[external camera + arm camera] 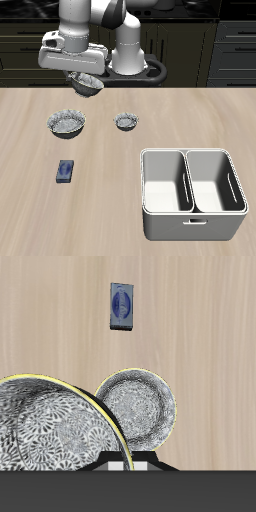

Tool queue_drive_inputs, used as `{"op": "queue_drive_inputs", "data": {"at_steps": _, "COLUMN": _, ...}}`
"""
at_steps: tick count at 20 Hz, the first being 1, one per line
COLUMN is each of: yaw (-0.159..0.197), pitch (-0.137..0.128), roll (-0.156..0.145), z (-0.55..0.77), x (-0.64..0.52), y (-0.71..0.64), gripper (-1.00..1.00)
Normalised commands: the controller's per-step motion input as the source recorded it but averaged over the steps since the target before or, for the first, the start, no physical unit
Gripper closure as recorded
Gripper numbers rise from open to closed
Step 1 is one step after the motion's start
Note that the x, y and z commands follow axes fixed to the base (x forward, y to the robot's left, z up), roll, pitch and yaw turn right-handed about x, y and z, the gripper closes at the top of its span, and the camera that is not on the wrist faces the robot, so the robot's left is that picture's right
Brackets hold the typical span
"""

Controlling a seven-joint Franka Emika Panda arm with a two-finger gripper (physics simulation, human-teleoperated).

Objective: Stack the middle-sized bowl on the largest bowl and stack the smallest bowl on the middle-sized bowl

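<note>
My gripper (82,80) hangs above the table, shut on the rim of the middle-sized bowl (89,86), which tilts in the air. Close to the camera in the wrist view, that bowl (50,431) shows a patterned grey inside. The largest bowl (67,123) stands on the table below the held bowl and slightly nearer the front edge; the wrist view shows the largest bowl (141,406) partly covered by the held one. The smallest bowl (126,122) rests on the table beside it, apart from both.
A small blue item (66,171) (122,306) lies on the table nearer the front edge than the largest bowl. A white two-compartment caddy (146,195) stands at the front, on the far side of the smallest bowl from the blue item.
</note>
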Motion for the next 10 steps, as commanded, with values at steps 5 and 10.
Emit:
{"op": "queue_drive_inputs", "data": {"at_steps": 5, "yaw": -0.01, "pitch": -0.011, "roll": -0.012, "z": 0.08, "x": -0.04, "y": -0.22, "gripper": 1.0}}
{"op": "queue_drive_inputs", "data": {"at_steps": 10, "yaw": -0.034, "pitch": -0.01, "roll": -0.029, "z": 0.06, "x": 0.0, "y": -0.33, "gripper": 1.0}}
